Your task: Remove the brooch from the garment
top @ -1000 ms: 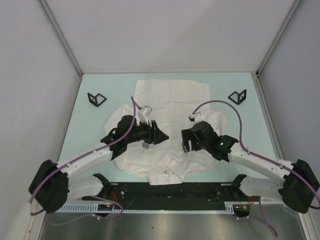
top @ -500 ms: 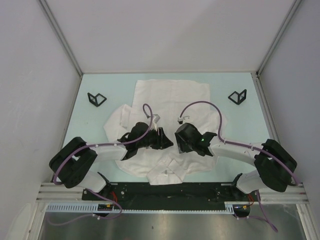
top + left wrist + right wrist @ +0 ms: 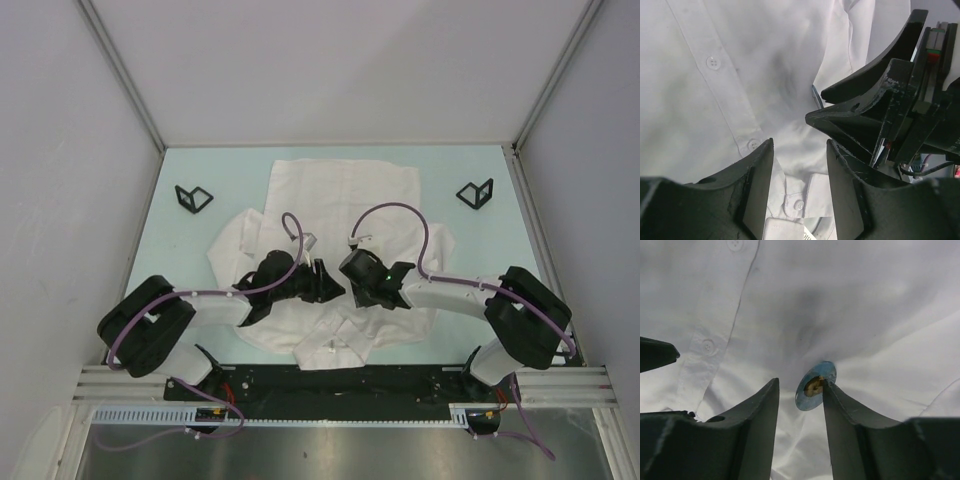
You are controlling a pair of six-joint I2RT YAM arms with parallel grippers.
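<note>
The white button-front shirt [image 3: 340, 200] lies spread on the table, collar toward the arms. The brooch [image 3: 815, 379] is a small round blue disc with a gold centre, pinned to the shirt's chest [image 3: 850, 300], standing tilted on the fabric. My right gripper [image 3: 800, 385] is open just over the shirt. The brooch sits between its fingers, against the right fingertip [image 3: 829, 390]. My left gripper [image 3: 800, 145] is open and empty, low over the button placket [image 3: 752, 144] near the collar. It faces the right gripper [image 3: 875, 115] closely. In the top view both grippers [image 3: 325, 283] [image 3: 362, 290] meet at the shirt's middle.
Two small black triangular brackets stand on the pale teal table, one back left [image 3: 193, 197] and one back right [image 3: 476, 192]. White walls close the table on three sides. The arms' base rail [image 3: 340, 385] runs along the near edge.
Both arms have swung inward and lower over the shirt's middle. The two grippers now sit slightly closer together, and the right gripper has moved left.
</note>
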